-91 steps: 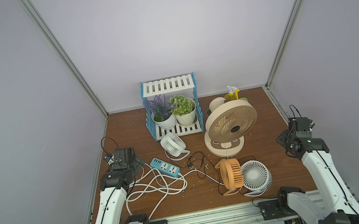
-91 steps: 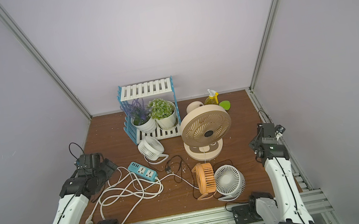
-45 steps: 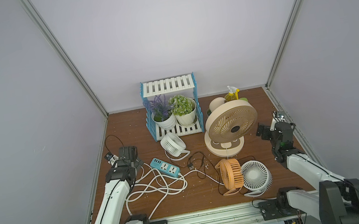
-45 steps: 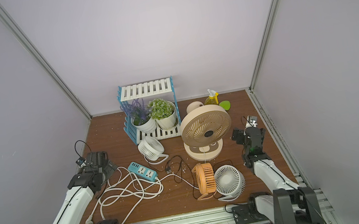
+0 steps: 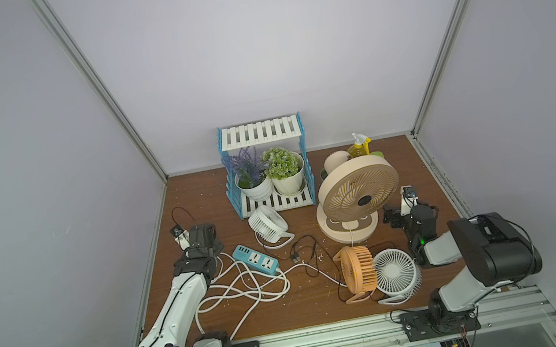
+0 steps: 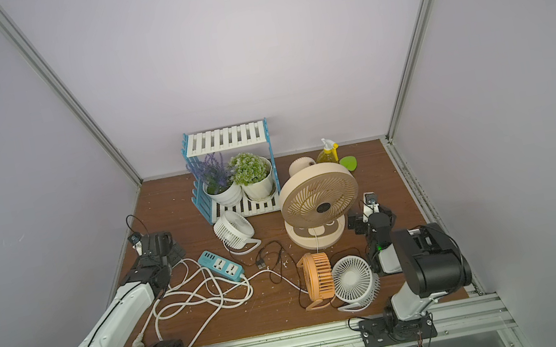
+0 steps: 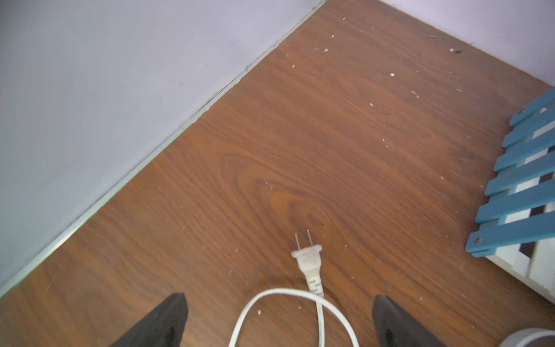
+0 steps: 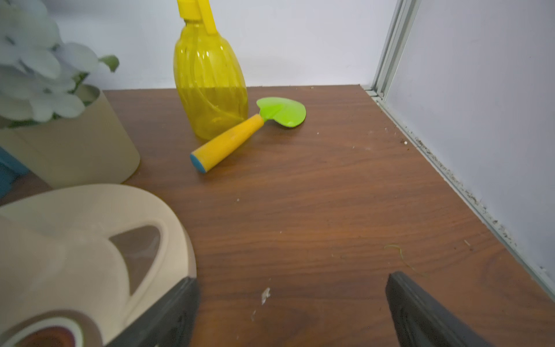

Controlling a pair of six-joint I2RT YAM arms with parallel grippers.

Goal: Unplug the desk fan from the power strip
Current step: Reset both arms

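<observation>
Brown wood-grain tabletop (image 5: 197, 204), flecked with white crumbs, boxed in by pale grey walls. We find the power strip (image 5: 255, 259) lying flat at the beige fan's (image 5: 357, 195) 8 o'clock, among white cord loops. The left gripper (image 7: 278, 297) and right gripper (image 8: 292, 276) both gape, grasping nothing. Only the left wrist view shows a two-prong plug (image 7: 307, 258) loose on the wood; we cannot make it out in the top views.

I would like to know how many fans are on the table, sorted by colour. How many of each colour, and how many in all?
White: 2, the white fan by the shelf at and the white fan at the front
Beige: 1, the large beige fan
Orange: 1, the orange fan
Total: 4
</observation>
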